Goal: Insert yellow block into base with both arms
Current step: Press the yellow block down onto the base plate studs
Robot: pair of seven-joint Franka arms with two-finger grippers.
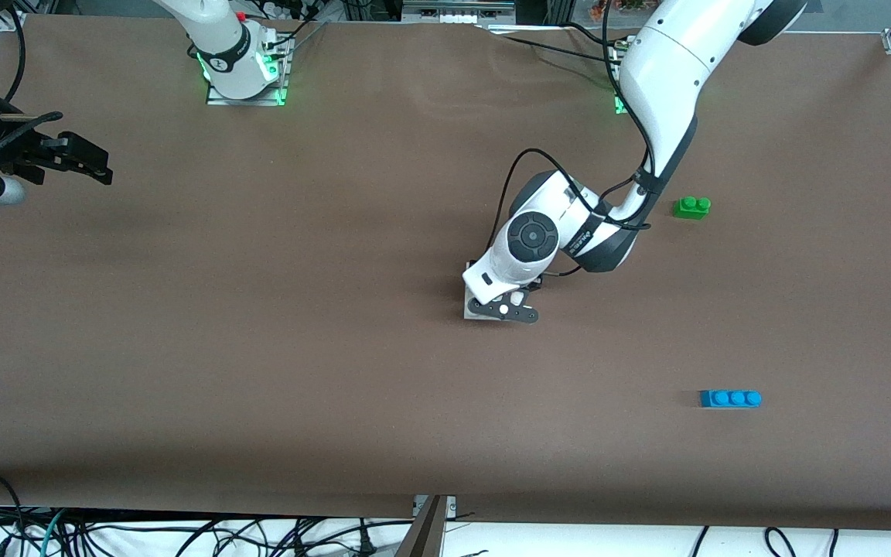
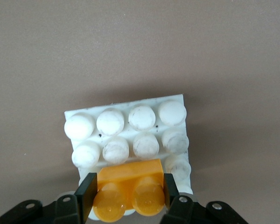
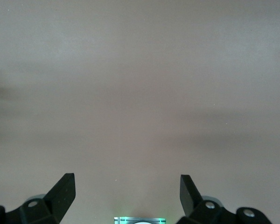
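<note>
**Yellow block held over the base at mid-desk**

From my station I see the left arm reaching down to the middle of the desk (image 1: pixel 260 348), its wrist bent low over the base (image 1: pixel 470 303). In the front view only a pale corner of that white plate shows from under the wrist. The left wrist view gives me the detail: the left pincer (image 2: pixel 129 192) is clamped on the yellow block (image 2: pixel 129 189), one black finger pressed against each short end, the two round studs facing the camera. The block sits at the edge of the base (image 2: pixel 130 135) closest to the pincer, covering part of the stud grid there; the rows of white studs past it are bare. I cannot tell whether the block is already pressed onto the studs or only resting just above them.

The right arm waits at its own end of the desk. The right pincer (image 1: pixel 78 164) hangs over bare brown desk surface, and in the right wrist view its fingers (image 3: pixel 65 191) stand wide apart with nothing between them.

A green brick (image 1: pixel 691 206) lies toward the left arm's end of the desk. A blue brick (image 1: pixel 730 398) with three studs lies nearer to the front camera than the green one, well apart from the base.
</note>
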